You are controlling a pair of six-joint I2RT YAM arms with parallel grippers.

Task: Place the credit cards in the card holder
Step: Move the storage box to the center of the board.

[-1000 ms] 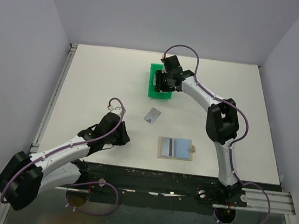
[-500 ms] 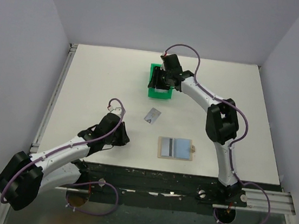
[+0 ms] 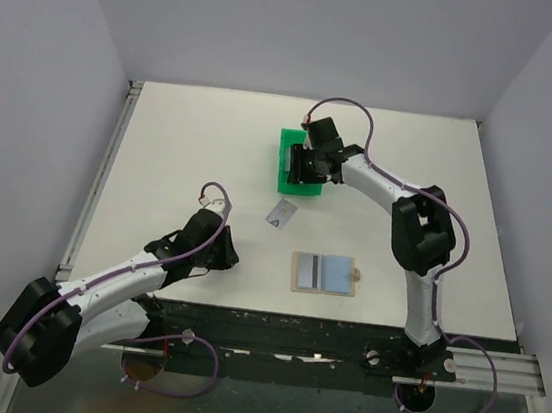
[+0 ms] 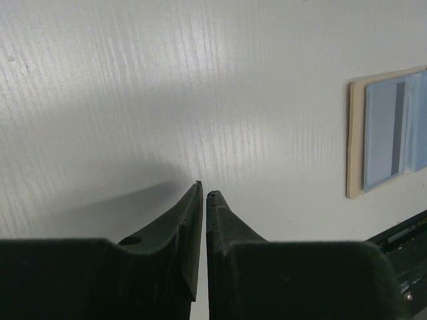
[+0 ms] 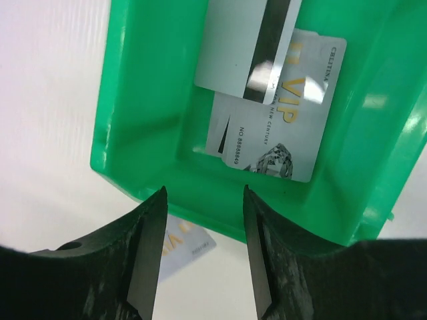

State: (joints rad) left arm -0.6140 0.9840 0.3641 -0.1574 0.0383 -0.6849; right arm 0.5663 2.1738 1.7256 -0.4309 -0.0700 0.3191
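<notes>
White tabletop [image 3: 182, 155] filled the workspace, boxed in by plain grey walls. Toward its far middle stood a green plastic bin [image 3: 285, 157], and the right gripper [image 3: 307, 164] hung directly over it, pointing down into it. From the right wrist view, the right gripper [image 5: 204, 190] had its fingers spread wide apart with nothing between them, their tips level with the bin's near wall [image 5: 133, 100].

Inside the bin lay several credit cards. A silver-grey card with a dark stripe [image 5: 233, 47] rested on top at the far end, overlapping a card printed with gold "VIP" lettering and a diamond picture [image 5: 300, 127]. The edge of another card showed beneath them.

One more VIP card [image 3: 280, 213] lay flat on the table just outside the bin, on its near side [image 5: 183, 250].

Closer to the arm bases, the tan card holder [image 3: 325, 273] lay open and flat, well apart from the bin. Its pale blue inside showed a dark stripe, perhaps a card, though whether it sat in a slot could not be told.

The left gripper [image 3: 227, 258] rested low over bare table to the left of the holder [image 4: 355, 133]. Its fingers [image 4: 193, 213] were drawn almost together, gripping nothing.
</notes>
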